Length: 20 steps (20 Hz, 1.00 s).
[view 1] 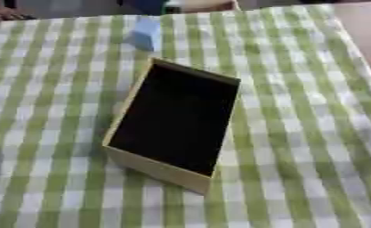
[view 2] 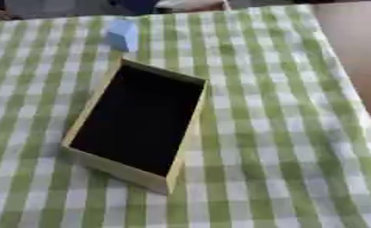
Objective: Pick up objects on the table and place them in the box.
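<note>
Green-checked tablecloth (view 1: 297, 89), perhaps brown floor (view 2: 352, 53)

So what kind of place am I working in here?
Likely a tabletop test setup rather than a real home: a table under a green-and-white checked cloth, one open box with a dark inside, and a single light blue block beyond it.

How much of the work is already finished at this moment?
Nothing looks done: the box shows only its dark inside, with no object visible in it. Nothing is in hand either; only a dark sliver shows at the lower left edge of the left eye view, too little to identify. Left to do: the light blue block stands on the checked cloth beyond the box's far end and must go in.
</note>
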Tool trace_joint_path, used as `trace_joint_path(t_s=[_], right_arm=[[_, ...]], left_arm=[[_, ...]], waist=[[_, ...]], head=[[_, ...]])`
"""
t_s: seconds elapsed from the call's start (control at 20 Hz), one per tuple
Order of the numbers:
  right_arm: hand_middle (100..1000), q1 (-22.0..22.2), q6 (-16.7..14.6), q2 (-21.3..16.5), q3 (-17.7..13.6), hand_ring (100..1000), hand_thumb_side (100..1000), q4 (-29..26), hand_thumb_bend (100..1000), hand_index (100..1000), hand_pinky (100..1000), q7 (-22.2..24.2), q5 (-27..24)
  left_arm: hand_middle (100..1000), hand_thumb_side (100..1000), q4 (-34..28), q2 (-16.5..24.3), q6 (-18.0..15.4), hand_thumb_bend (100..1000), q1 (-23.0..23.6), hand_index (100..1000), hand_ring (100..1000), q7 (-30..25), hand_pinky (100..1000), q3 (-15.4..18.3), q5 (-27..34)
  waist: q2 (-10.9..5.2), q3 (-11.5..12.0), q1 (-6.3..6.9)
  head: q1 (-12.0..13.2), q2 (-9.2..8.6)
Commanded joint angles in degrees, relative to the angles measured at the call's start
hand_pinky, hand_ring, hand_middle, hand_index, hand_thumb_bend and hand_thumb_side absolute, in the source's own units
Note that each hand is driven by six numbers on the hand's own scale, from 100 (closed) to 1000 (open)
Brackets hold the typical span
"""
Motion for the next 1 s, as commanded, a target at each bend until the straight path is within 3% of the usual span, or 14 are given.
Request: trace_joint_path(t_s=[0.05,0.4,0.65,0.8,1.0], right_arm=[[626,-0.15,0.16,-1.29,-0.49,717,1000,-1.09,100,827,672,-0.06,0.43],[625,0.47,0.41,-1.7,-0.46,717,1000,-1.09,100,827,672,-0.01,0.71],[625,1.02,0.54,-2.01,-0.38,717,1000,-1.09,100,827,673,0.06,0.92],[624,1.42,0.61,-2.22,-0.29,717,1000,-1.09,100,827,673,0.12,0.99],[624,1.79,0.71,-2.44,-0.03,717,1000,-1.09,100,827,673,0.39,0.96]], left_arm=[[607,663,-0.79,3.56,0.81,410,-1.14,770,618,-0.83,661,0.62,-0.77],[612,656,-0.79,15.08,8.15,396,-7.87,781,620,-5.54,675,-1.52,-4.04],[613,662,0.72,22.88,15.86,384,-16.59,784,620,-11.27,680,-4.48,-1.68],[618,674,6.06,25.38,17.27,376,-23.35,790,624,-15.96,689,-7.32,-1.74],[627,689,15.26,25.26,16.06,366,-32.65,798,635,-23.29,703,-11.7,-5.8]], waist=[[-1.28,0.1,0.0],[-1.62,-0.13,0.46],[-1.98,-0.52,0.73],[-2.19,-0.79,0.77],[-2.58,-0.88,0.79]], head=[[-0.04,0.0],[0.08,1.36],[0.35,2.09],[0.52,2.38],[0.65,2.82]])
